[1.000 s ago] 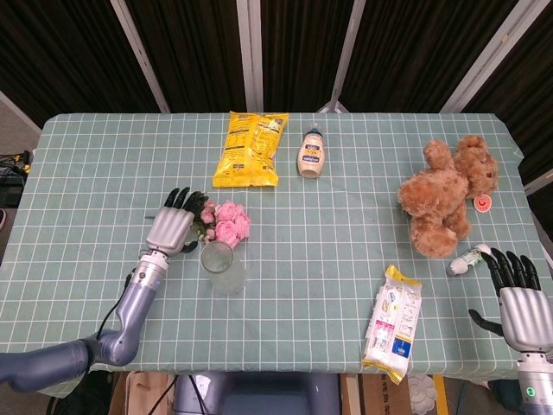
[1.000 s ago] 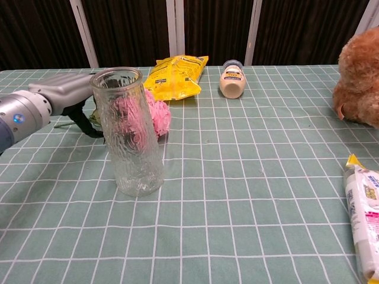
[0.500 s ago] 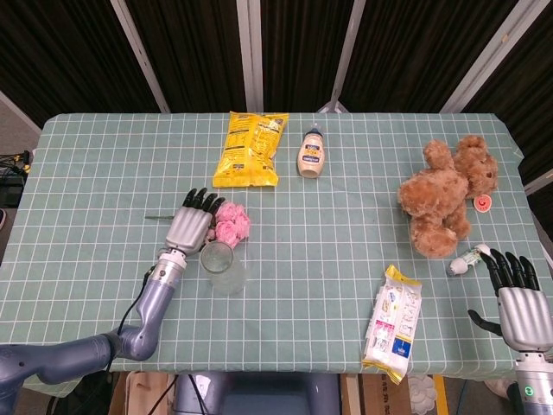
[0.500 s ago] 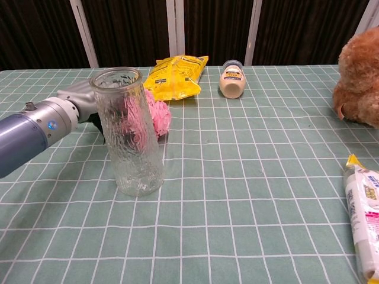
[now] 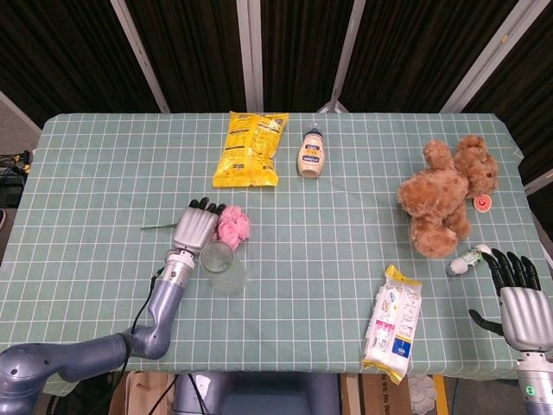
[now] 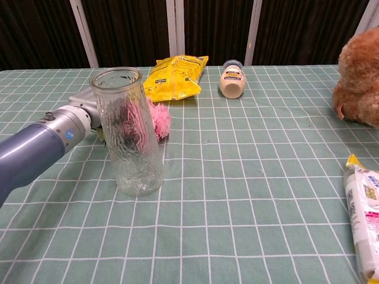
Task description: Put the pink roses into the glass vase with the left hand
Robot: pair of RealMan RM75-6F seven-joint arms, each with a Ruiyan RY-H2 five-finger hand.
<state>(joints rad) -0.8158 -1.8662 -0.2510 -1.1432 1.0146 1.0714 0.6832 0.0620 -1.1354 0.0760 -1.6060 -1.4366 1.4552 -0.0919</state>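
Currently, the left arm enters from the lower left of the head view and runs up and to the right, ending in the left hand (image 5: 195, 229) left of frame centre. The hand lies back-side up over the pink roses (image 5: 232, 225), with its dark fingertips (image 5: 204, 206) pointing toward the top of the frame. The fingers cover the left part of the flower bunch; whether they are closed around it cannot be determined from either view. A thin green stem (image 5: 158, 226) extends from under the hand to the left, flat on the table (image 5: 86, 173).

The pink blooms show just to the right of the hand. The glass vase (image 5: 221, 265) stands upright immediately below the hand and roses in the head view. In the chest view the vase (image 6: 129, 131) is in the left half of the frame, in front of the roses (image 6: 159, 118), and hides most of the hand; only the wrist and forearm (image 6: 41, 145) show, coming in from the left edge.

The right hand (image 5: 517, 298) sits at the lower right corner of the head view, back-side up, fingers extended and slightly apart, holding nothing. A small bottle (image 5: 467, 258) lies just up and left of its fingertips.
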